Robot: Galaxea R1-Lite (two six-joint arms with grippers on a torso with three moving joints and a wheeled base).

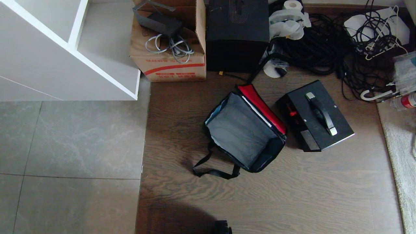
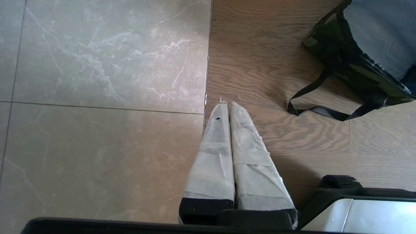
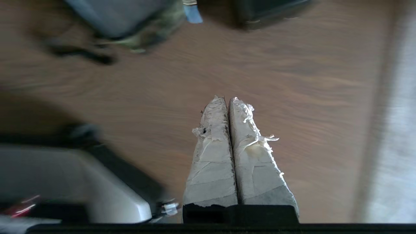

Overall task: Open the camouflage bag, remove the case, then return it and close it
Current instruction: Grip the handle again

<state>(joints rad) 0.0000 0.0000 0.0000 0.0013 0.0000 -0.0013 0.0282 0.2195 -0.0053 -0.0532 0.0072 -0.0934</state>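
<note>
Now the bag stands open with the case out beside it, so by my reading the step in hand is putting the case back, and neither arm shows in the head view. Going left to right: the left pincer hangs over the seam between grey tile and wood floor, its taped fingers pressed together on nothing, well short of the bag's loose black strap. The camouflage bag sits mid-floor, mouth up, grey lining bare and empty, red-lined lid folded back on its right side, camouflage cloth visible on the outer wall in the left wrist view. Just right of it, close to or touching the lid, lies the case: flat, black, rectangular, its bar handle on silver ends facing up, a small red knob on the side toward the bag. The right pincer is likewise shut and empty, over bare wood nearer the robot than both. To do this well, I would open that pincer wide before descending, take the handle across its middle so the case hangs level, and lower it clear of the lid.
</note>
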